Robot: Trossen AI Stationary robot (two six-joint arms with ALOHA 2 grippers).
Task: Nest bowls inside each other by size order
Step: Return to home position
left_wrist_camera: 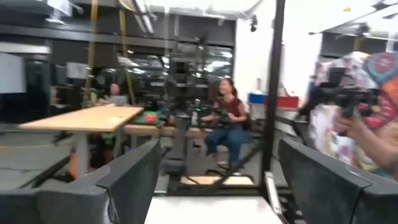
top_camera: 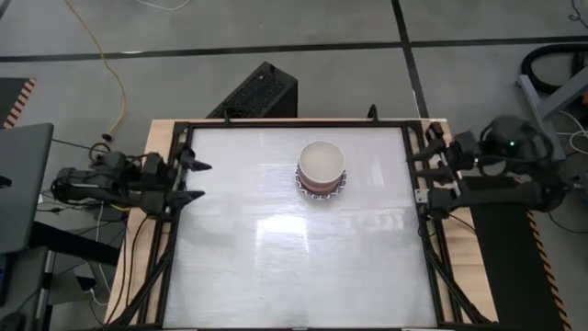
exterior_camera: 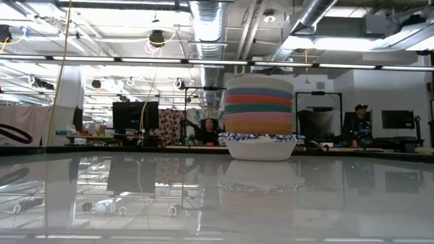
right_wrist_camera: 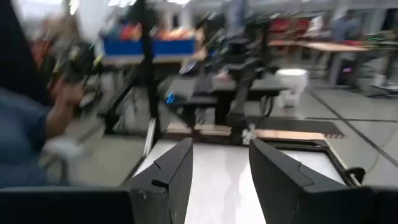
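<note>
Inspecting the surface (top_camera: 276, 267), you would have found the stack of bowls (top_camera: 321, 170) standing on it as a single nested pile. At the stack's base sat a white bowl with a blue-patterned rim (exterior_camera: 260, 146). Above that showed bands of orange, green, red and blue, with a cream bowl (top_camera: 322, 160) uppermost. Your left tool (top_camera: 202, 181) sat well apart from the stack on its left, at the surface's edge, with its fingers spread wide and nothing between them. Your right tool (top_camera: 414, 176) sat well apart on the stack's right, also at the edge, its fingers parted and empty. Neither tool touched the stack. Behind the stack, a person (exterior_camera: 209, 130) sat in the room.
</note>
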